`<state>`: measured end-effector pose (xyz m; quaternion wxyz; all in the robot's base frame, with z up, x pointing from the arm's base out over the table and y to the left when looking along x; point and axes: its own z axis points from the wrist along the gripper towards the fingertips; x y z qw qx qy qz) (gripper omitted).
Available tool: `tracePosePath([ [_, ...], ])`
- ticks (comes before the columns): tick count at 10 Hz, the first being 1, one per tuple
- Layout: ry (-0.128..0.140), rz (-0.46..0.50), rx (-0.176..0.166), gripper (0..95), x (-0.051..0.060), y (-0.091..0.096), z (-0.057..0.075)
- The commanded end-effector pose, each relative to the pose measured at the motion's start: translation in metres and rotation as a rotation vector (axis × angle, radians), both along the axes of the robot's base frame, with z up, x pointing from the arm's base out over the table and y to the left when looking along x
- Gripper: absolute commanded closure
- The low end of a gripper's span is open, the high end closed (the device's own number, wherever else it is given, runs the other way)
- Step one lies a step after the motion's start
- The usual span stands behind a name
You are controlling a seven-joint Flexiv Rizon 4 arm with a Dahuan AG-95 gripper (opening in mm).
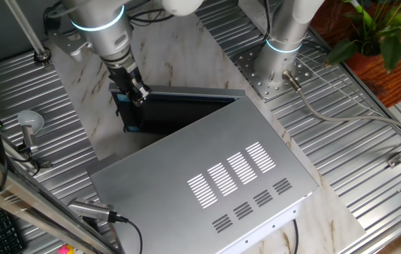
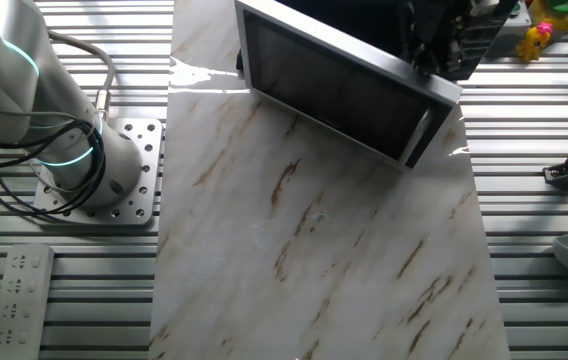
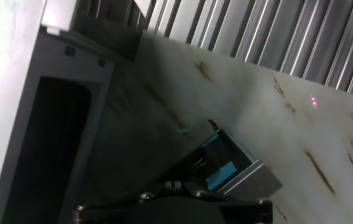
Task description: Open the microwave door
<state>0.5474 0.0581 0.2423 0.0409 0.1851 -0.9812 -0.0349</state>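
The microwave [image 1: 207, 176] is a big silver box with vent slots on top, lying across the marble table. The microwave door [image 1: 179, 109] is swung well out from the box, its dark inner face showing; its silver-framed glass front [image 2: 339, 85] faces the other fixed camera. My gripper [image 1: 135, 95] hangs at the door's free end, beside a small blue mark [image 1: 124, 99]. In the hand view the fingers [image 3: 226, 165] sit pressed together with nothing held, and the box [image 3: 71, 124] rises at the left, apart from them.
A second arm's base [image 1: 278, 67] stands on the slatted metal bench behind the microwave, also seen as a grey base [image 2: 94, 170]. A camera [image 2: 19, 300] lies front left. A potted plant [image 1: 377, 35] is at the far right. A ladle-like tool [image 1: 27, 127] rests at the left.
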Motion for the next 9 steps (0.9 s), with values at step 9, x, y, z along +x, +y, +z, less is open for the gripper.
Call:
tracePosePath([
  [9, 0.003, 0.023, -0.002, 95.0, 0.007, 0.001, 0.009],
])
